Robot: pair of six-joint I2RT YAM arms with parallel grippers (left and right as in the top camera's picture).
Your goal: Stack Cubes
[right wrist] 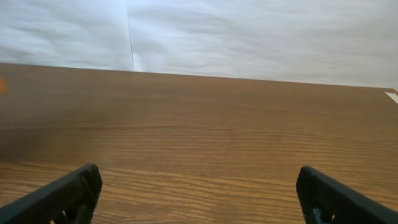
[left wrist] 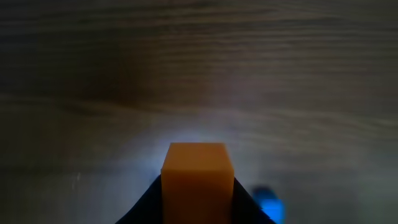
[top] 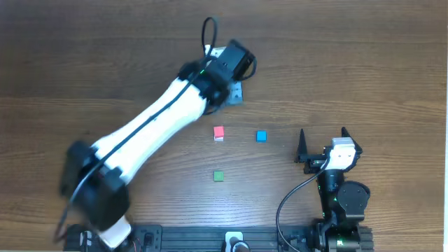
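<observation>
Down at the near edge of the bench (top: 84,84), on the right side, the right arm sits tucked close to its base. The right gripper (top: 323,140) is just parked there with its fingers (right wrist: 68,194) spread wide and nothing between them. From its wrist camera you get bare wood grain running off to a white wall (right wrist: 261,37) at the back.

A bit further out, roughly in the middle, the green cube (top: 218,176) sits on its own on the wood. Past that come the red cube (top: 219,132) and the blue cube (top: 261,136), side by side but not touching, with the red one straight beyond the green one. The green and blue ones are flat on the bench, the red one sits on a white cube, and all three are well apart from the right gripper.

Furthest out is the left arm, stretched diagonally from its base at the near left up past the middle. The left gripper (left wrist: 197,198) is clamped on the orange cube (left wrist: 197,168), a dark finger on each side of it and the cube sitting square between them. In the left wrist view there's a blue blur (left wrist: 270,202) on the wood next to one finger, too smeared to say more. Can't tell how high the orange cube is off the bench.
</observation>
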